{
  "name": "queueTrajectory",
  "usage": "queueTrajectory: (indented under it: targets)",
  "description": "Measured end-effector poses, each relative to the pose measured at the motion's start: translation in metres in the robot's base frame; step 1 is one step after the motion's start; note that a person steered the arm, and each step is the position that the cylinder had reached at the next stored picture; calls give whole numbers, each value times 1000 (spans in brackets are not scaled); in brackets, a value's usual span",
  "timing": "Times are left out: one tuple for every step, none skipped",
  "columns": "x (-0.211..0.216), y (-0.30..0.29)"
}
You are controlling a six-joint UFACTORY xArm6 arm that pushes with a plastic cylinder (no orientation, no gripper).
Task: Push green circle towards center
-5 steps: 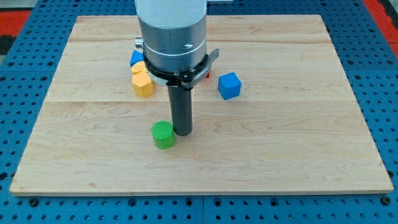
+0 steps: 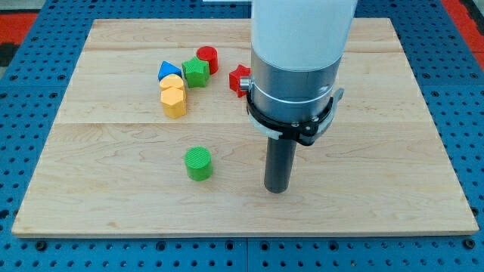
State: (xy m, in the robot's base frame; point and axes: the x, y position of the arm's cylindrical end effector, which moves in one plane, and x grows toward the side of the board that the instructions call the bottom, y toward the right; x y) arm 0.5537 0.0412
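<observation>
The green circle is a short green cylinder standing on the wooden board, left of the board's middle and toward the view's bottom. My tip rests on the board to the right of the green circle and slightly lower in the view, apart from it by a clear gap. The arm's grey body rises above the rod and hides part of the board behind it.
A cluster sits at the upper left: a blue triangular block, two yellow blocks, a green block, a red cylinder. A red star-like block is partly hidden by the arm.
My tip moved right and slightly down the view, away from the green circle it stood beside. The green circle stayed put. The arm now hides the blue cube and uncovers the upper blocks.
</observation>
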Motion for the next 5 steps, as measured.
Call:
queueTrajectory:
  targets:
    - [10,0]
    - [60,-32]
    - [64,-60]
    - [42,-71]
    - [11,-101]
